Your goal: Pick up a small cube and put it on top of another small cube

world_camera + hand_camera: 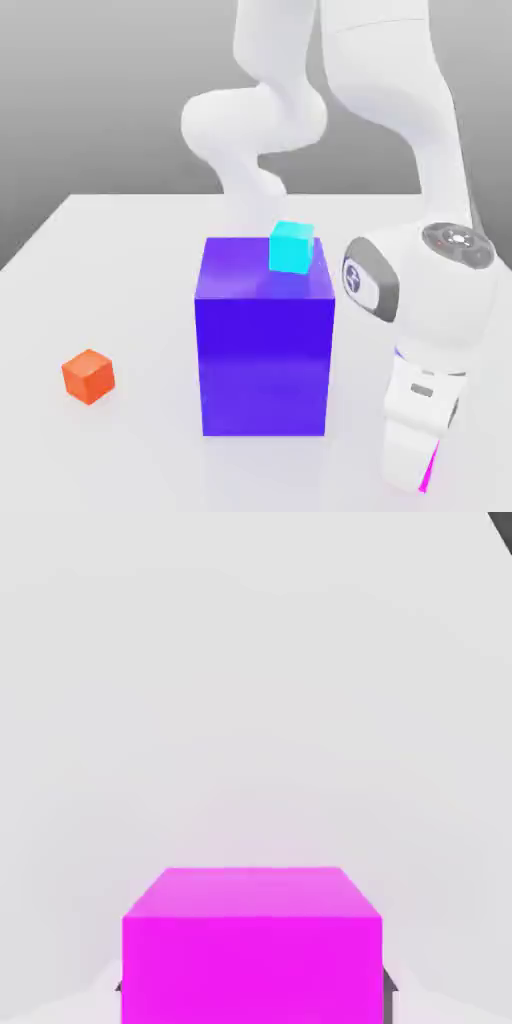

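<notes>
A small magenta cube (252,947) sits between my gripper's dark fingers (390,984), low on the white table. In the exterior view my gripper (420,478) reaches down at the front right, and a sliver of the magenta cube (431,470) shows at its tip. The gripper is shut on this cube. A small cyan cube (292,247) rests on top of the large blue block (265,340), near its back right corner. A small orange-red cube (88,376) lies on the table at the exterior view's left.
The large blue block stands in the middle of the white table (120,250), just to the exterior view's left of my hand. The arm's white links (420,290) rise behind and to the right of it.
</notes>
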Robot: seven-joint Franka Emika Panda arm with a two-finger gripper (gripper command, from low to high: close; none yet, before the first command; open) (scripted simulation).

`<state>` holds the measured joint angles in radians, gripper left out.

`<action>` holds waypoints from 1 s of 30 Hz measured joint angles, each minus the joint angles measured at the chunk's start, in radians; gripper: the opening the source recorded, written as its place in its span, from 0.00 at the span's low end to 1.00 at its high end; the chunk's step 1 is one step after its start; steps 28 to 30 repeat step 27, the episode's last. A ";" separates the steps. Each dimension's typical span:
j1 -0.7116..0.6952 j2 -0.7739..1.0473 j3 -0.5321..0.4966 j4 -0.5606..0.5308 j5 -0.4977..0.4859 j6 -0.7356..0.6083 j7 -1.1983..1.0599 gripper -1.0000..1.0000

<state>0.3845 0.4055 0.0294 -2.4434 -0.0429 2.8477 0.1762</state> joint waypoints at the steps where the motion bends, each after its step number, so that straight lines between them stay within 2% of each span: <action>1: -0.002 -0.030 0.003 -0.006 0.001 -0.024 -0.001 0.00; 4: -0.008 -0.131 0.014 -0.029 0.012 -0.103 -0.014 0.00; 10: 0.048 -0.289 0.153 -0.150 0.019 -0.143 -0.280 0.00; 14: 0.156 -0.395 0.228 -0.237 0.059 -0.159 -0.502 0.00; 18: 0.264 -0.494 0.254 -0.321 0.104 -0.171 -0.720 0.00; 21: 0.270 -0.430 0.255 -0.334 0.061 -0.096 -0.727 0.00; 24: 0.276 -0.324 0.228 -0.330 -0.033 0.002 -0.665 0.00; 25: 0.282 -0.296 0.216 -0.328 -0.062 0.027 -0.645 1.00; 30: 0.282 -0.296 0.216 -0.328 -0.062 0.027 -0.645 1.00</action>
